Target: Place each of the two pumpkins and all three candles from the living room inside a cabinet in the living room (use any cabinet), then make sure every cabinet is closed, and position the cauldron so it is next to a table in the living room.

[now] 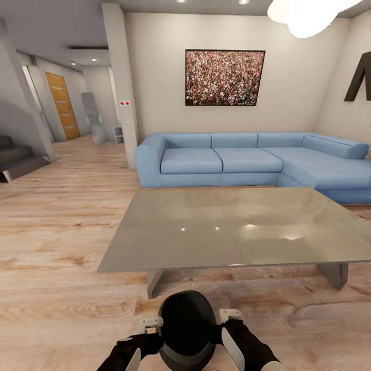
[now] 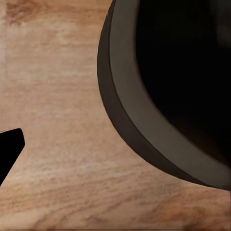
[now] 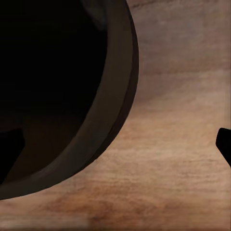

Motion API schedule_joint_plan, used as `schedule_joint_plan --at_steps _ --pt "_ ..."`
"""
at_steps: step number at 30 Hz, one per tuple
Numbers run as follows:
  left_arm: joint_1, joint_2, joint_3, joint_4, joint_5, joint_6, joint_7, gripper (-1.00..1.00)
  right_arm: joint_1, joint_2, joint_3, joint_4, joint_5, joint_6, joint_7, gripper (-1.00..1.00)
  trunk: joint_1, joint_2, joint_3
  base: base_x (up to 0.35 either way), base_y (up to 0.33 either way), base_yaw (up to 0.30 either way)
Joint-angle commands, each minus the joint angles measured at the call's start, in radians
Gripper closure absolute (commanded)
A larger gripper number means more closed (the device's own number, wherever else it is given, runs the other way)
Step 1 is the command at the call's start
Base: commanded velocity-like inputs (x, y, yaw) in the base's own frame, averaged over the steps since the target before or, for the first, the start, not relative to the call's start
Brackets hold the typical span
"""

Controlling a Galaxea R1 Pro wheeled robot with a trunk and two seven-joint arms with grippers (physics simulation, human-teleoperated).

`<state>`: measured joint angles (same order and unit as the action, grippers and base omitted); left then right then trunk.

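while both grippers pinch one black cauldron (image 1: 186, 330) by its rim, left gripper (image 1: 148, 325), right gripper (image 1: 226, 315), one grey table (image 1: 226, 232) ahead

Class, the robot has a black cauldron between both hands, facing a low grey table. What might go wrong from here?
1. The cauldron is flanked by the left hand and right hand at its rim; if one shifts, it may tip or drop onto the floor.
2. Driving forward could knock it against the table edge.
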<state>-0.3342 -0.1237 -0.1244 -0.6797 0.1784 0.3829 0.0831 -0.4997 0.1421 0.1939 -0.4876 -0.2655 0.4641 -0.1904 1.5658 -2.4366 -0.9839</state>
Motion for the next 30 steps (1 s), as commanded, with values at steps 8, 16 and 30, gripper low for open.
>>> schedule_joint_plan --at_steps 8,16,30 --pt "0.0 -0.002 -0.008 -0.001 0.01 0.005 0.01 -1.0 0.0 0.0 0.007 0.001 -0.011 -0.024 -0.009 -1.0 -0.027 0.049 0.021 -0.013 0.0 0.0" --pt "0.0 -0.002 -0.009 -0.001 0.009 0.005 0.012 -1.0 0.0 0.0 0.007 0.001 -0.011 -0.032 -0.009 -1.0 -0.058 0.105 0.046 0.0 0.0 0.0" --pt "0.0 -0.002 -0.01 0.009 0.01 0.005 0.014 -1.0 0.0 0.0 0.007 0.007 -0.009 -0.038 -0.008 -1.0 -0.111 0.203 0.09 0.0 0.0 0.0"
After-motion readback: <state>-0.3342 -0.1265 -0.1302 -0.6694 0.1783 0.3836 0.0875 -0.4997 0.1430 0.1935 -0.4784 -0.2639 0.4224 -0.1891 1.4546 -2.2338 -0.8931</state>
